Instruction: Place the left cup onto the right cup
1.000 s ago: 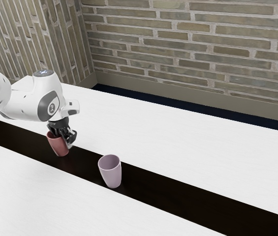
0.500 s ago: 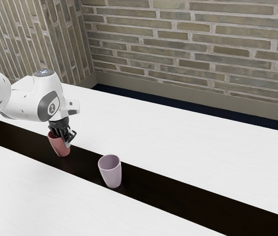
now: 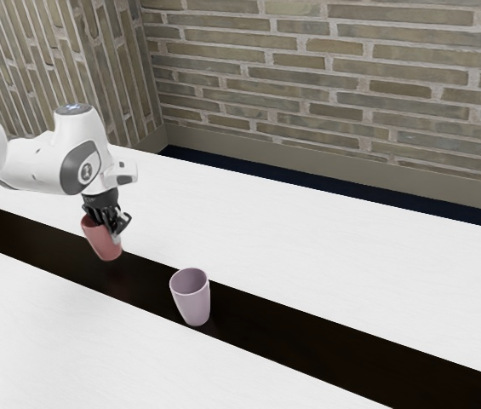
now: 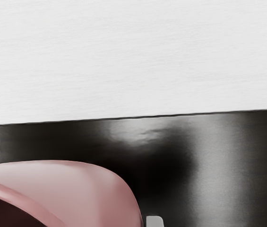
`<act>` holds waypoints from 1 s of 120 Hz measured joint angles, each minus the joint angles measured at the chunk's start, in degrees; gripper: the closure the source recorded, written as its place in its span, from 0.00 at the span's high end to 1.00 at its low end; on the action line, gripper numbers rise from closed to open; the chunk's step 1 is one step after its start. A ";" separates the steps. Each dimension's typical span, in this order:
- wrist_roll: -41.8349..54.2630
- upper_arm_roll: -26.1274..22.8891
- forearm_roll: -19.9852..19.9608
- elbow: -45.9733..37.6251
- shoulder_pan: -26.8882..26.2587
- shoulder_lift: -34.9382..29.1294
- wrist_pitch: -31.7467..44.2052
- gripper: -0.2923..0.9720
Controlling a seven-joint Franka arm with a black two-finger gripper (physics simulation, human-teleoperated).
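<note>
You have the wide white surface (image 3: 334,247) before you, with the dark strip (image 3: 308,341) running across it, and the arm (image 3: 44,166) coming in from the exterior view's left over that strip. A second ago the dusky red cup (image 3: 104,243) stood on the strip; now it sits higher in the picture and leans, its base apparently clear of the strip, so the lift has begun. The lilac cup (image 3: 191,296) has not moved: it stands upright on the strip, well apart from the red one toward the exterior view's right, mouth open upward. The pincer (image 3: 112,225) is clenched on the red cup's rim, one finger apparently inside and one outside, and in the wrist view that rim (image 4: 53,189) lies just under your hand with the strip (image 4: 209,161) beyond it. To my eye the grasp has held, so what remains is the carry across to the lilac cup; mind the tilt before you set it down there.
</note>
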 joint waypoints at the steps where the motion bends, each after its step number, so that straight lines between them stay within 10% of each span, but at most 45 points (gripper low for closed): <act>1: -0.06 -0.06 0.17 0.00 0.00 -0.14 -0.12 0.15; 120: -17.05 -18.65 13.32 9.04 0.04 -5.62 -16.78 0.15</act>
